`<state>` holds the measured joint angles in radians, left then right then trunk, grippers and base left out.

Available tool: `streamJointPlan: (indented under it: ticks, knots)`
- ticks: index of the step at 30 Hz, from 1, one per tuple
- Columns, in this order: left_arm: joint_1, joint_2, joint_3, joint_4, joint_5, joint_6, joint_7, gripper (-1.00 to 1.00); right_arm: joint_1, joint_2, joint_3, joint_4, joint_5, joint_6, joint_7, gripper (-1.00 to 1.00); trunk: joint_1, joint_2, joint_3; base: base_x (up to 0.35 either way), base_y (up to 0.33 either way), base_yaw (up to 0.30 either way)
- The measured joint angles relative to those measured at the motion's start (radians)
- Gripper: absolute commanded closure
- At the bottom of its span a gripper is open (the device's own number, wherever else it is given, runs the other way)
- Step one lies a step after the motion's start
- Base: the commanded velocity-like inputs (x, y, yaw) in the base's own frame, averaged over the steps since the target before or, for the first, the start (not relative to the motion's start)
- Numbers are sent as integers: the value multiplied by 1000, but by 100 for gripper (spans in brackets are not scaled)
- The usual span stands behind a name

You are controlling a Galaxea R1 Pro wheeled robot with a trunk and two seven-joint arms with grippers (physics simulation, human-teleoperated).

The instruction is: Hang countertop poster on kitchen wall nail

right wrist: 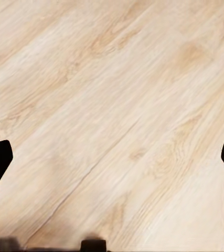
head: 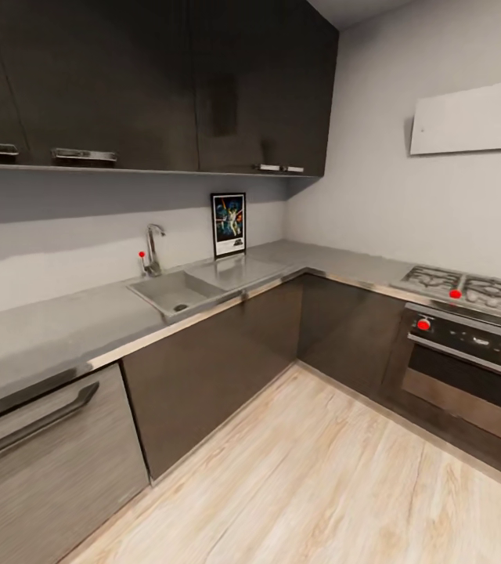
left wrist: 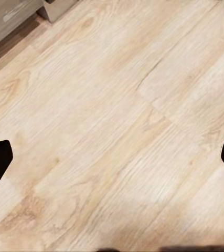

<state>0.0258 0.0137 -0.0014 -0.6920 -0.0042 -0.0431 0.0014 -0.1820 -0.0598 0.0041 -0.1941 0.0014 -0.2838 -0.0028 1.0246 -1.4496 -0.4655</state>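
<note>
Head view: one poster [head: 228, 225] upright on kitchen countertop [head: 63, 325], beside one sink [head: 174, 292]. Both grippers' jaws wide, empty.

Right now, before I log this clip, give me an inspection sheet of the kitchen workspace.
Surface: the kitchen countertop is grey, L-shaped, with an inset sink and a tap.
Job's things: the poster stands upright on the worktop against the back wall, right of the sink; no wall nail can be made out.
Clutter: nothing seen on the worktop besides the poster.
Grippers: the left pincer and the right pincer are both open, empty, fingertips wide apart over the wooden floor.
Cables: nothing seen.
Surroundings: dark upper cabinets, a hob above an oven, a pale panel on the right wall.
</note>
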Motion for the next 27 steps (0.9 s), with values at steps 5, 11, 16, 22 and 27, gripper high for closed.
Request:
streamJointPlan:
  ticks: [5,11,16,22,27]
  knots:
    - [0,0,0,0,0,0,0,-100,0,0,0,0,0,0,0,-100,0,0,0,192,-293,121]
    - [0,0,0,0,0,0,0,-100,0,1,0,0,0,0,0,-100,0,0,0,192,-293,242]
    - [0,0,0,0,0,0,0,-100,0,2,0,0,0,0,0,-100,0,0,0,192,-293,277]
    - [0,0,0,0,0,0,0,-100,0,2,0,0,0,0,0,-100,0,0,0,192,-293,262]
    - [0,0,0,0,0,0,0,-100,0,1,0,0,0,1,0,-100,0,0,0,192,-292,74]
